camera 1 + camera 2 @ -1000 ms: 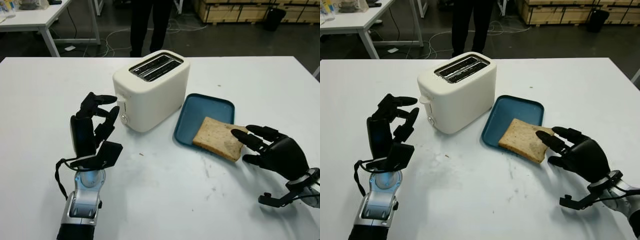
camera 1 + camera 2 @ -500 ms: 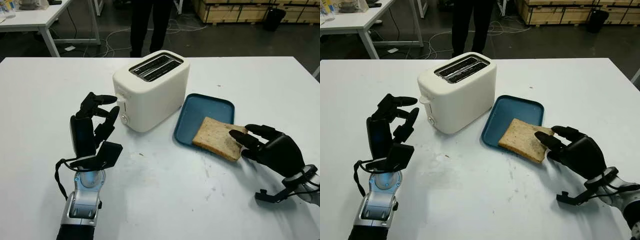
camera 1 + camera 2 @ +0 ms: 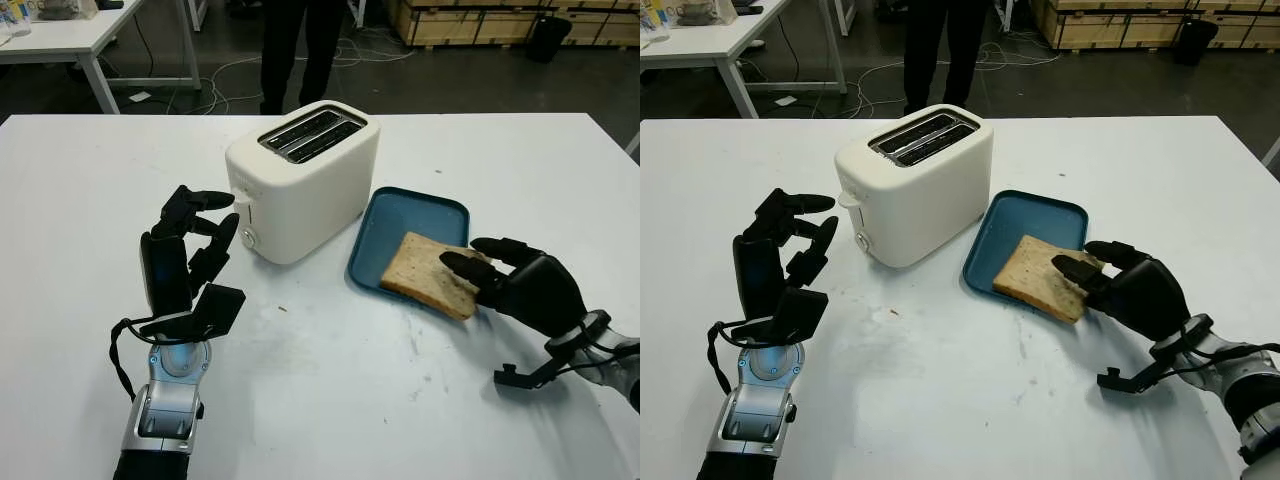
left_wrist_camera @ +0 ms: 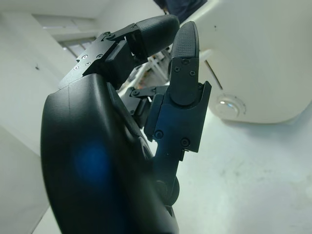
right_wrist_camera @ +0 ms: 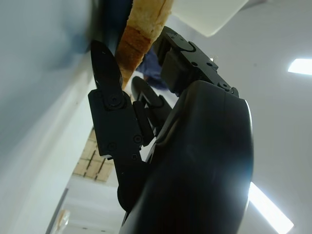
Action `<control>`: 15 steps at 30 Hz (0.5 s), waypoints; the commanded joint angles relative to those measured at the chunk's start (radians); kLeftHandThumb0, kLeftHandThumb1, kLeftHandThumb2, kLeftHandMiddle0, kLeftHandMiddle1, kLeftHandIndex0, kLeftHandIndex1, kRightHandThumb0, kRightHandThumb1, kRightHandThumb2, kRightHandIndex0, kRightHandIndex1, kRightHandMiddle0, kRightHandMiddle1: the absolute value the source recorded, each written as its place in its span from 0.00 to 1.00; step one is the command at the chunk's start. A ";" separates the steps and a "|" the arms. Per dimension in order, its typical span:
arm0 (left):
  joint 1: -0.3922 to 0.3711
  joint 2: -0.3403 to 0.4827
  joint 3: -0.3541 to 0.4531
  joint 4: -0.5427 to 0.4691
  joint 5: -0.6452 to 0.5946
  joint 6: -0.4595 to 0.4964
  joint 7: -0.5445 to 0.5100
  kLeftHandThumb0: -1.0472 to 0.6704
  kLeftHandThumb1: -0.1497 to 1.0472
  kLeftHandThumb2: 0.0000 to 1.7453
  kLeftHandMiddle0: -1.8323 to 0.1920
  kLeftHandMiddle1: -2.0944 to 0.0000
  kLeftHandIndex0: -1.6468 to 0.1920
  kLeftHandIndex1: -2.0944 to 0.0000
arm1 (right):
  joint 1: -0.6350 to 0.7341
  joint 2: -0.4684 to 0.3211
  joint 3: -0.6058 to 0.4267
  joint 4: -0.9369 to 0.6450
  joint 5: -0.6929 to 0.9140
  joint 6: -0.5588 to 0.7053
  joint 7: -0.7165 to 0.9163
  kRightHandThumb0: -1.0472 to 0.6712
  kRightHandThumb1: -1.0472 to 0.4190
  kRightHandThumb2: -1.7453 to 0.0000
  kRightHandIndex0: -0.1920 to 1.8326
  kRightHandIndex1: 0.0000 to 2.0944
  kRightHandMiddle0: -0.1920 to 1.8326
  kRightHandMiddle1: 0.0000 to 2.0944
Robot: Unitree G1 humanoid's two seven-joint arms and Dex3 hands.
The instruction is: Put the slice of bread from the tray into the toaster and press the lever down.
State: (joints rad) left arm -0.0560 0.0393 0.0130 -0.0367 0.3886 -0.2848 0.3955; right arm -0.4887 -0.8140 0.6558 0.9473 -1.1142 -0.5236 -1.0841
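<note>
The slice of bread lies on the near right part of the blue tray, its right end sticking out past the tray's rim. My right hand is at that end, one finger over the top of the crust and the thumb low beside it; the slice still lies flat. In the right wrist view the crust stands between the thumb and the other fingers. The white toaster stands left of the tray, its lever up on the left end. My left hand is held upright, fingers curled, just left of the lever.
A person's legs stand beyond the far table edge. Another white table is at the back left, with cables on the floor and crates behind. The white tabletop stretches wide in front of the toaster.
My right hand has slid left onto the bread's right end, and the slice has shifted slightly left on the tray. The left hand has stayed still.
</note>
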 commanded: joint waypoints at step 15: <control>0.006 -0.001 0.000 -0.014 -0.002 -0.017 -0.003 0.35 0.89 0.13 0.59 0.29 0.56 0.51 | -0.019 0.021 0.017 0.045 0.011 -0.021 -0.089 0.36 0.09 0.78 0.45 0.83 0.32 0.80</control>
State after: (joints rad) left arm -0.0521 0.0347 0.0133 -0.0424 0.3883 -0.2900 0.3949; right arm -0.5172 -0.8001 0.6805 0.9832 -1.1234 -0.5299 -1.1536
